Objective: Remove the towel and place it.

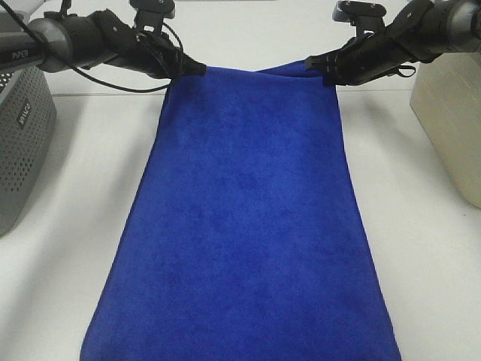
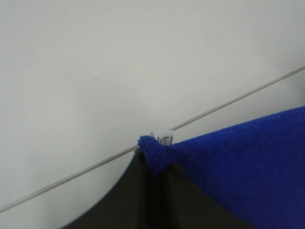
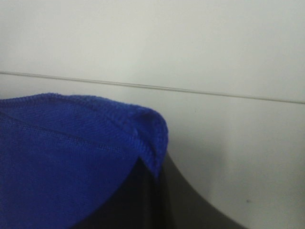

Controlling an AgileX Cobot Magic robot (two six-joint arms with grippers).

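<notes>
Counter (image 1: 421, 248) comes first on my screen: white, it fills the high view and carries everything else. Towel (image 1: 244, 226) is next in size, royal blue and plush, spread flat down the middle of the counter from about 12 o'clock, where its far edge is lifted, to 6 o'clock, where it runs out of frame. It widens toward me. I see the far edge sagging slightly between its two raised corners.

At 9 o'clock I have a grey perforated basket (image 1: 22, 143), cut off by the frame edge and well apart from the towel. At 3 o'clock sits a beige bin (image 1: 451, 128), also partly out of frame and apart from the towel.

My left arm reaches in from 10 o'clock and my right arm from 2 o'clock. The left gripper (image 1: 197, 69) is clamped on the towel's far left corner; in its wrist view I see the corner (image 2: 152, 150) bunched and pinched between the dark jaws, which are pressed together on the cloth. The right gripper (image 1: 317, 66) is clamped on the far right corner, and its wrist view shows the hemmed corner (image 3: 150, 136) folded over the dark jaws.

Smallest is the white tag (image 2: 164, 137), with dark print, poking up just beside the corner in the left gripper.
</notes>
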